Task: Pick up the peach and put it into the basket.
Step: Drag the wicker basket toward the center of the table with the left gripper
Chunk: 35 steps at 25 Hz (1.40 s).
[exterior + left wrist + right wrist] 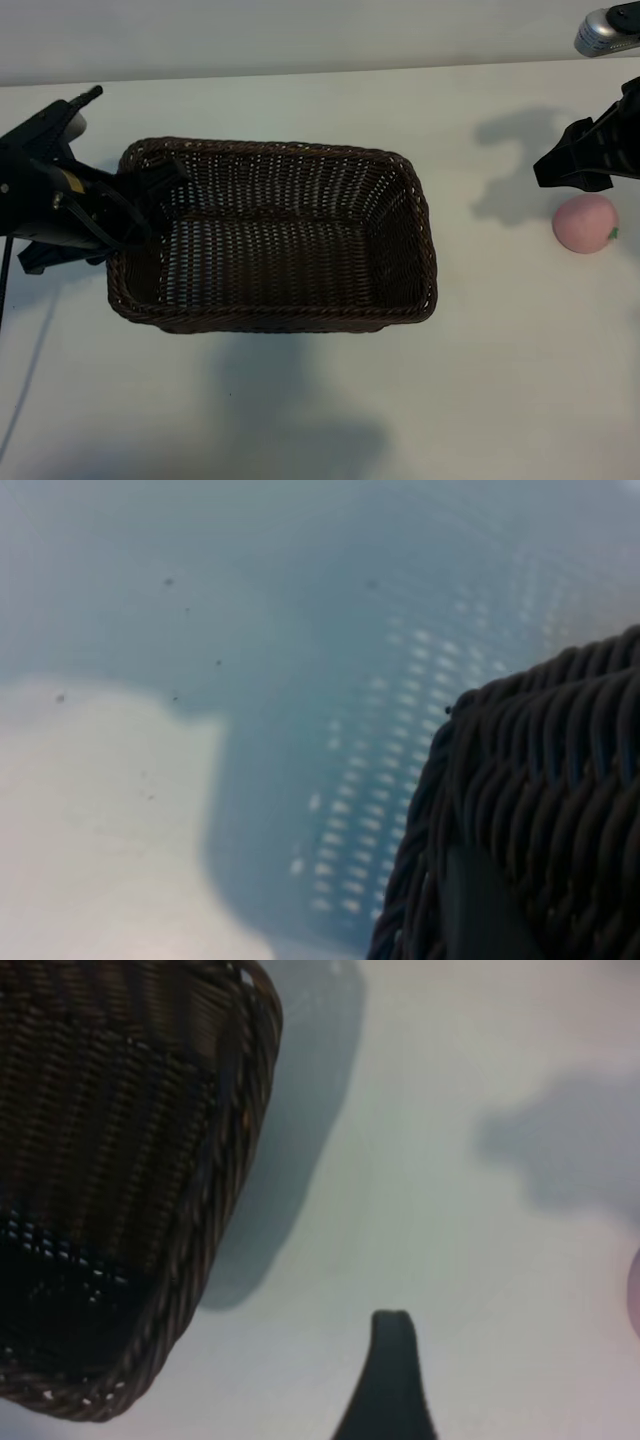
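Observation:
The peach, a small pale-pink ball with a green mark on one side, lies on the white table far to the right of the basket. Only a pink sliver of the peach shows at the edge of the right wrist view. The basket, dark-brown wicker with a braided rim, stands left of centre with nothing in it. My right gripper hovers open and empty just beyond the peach, apart from it; one finger shows over bare table. My left gripper is at the basket's left rim, right against the weave.
A silver-grey device sits at the far right corner, behind the right arm. The white table stretches open between the basket and the peach and along the near side.

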Each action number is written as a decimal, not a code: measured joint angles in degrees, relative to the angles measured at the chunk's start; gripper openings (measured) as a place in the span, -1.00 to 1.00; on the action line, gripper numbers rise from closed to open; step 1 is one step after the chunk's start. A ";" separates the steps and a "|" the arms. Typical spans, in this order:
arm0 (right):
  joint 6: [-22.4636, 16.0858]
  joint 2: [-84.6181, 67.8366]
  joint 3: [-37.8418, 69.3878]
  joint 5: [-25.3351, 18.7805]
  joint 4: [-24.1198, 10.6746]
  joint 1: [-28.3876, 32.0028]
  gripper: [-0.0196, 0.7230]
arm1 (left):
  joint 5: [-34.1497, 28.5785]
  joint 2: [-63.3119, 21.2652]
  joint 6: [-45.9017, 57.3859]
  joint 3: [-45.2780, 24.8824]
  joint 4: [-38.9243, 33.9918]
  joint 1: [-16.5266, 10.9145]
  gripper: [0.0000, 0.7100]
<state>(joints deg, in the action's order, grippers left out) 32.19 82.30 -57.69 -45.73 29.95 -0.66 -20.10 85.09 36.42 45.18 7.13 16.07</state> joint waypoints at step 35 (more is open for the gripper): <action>-0.07 0.00 0.00 -0.03 1.22 0.00 0.43 | 1.03 17.17 -37.46 13.80 36.51 -4.14 -0.05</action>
<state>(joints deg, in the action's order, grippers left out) 32.13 82.30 -57.69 -45.77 31.17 -0.66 -19.07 102.27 -1.05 58.98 43.63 11.93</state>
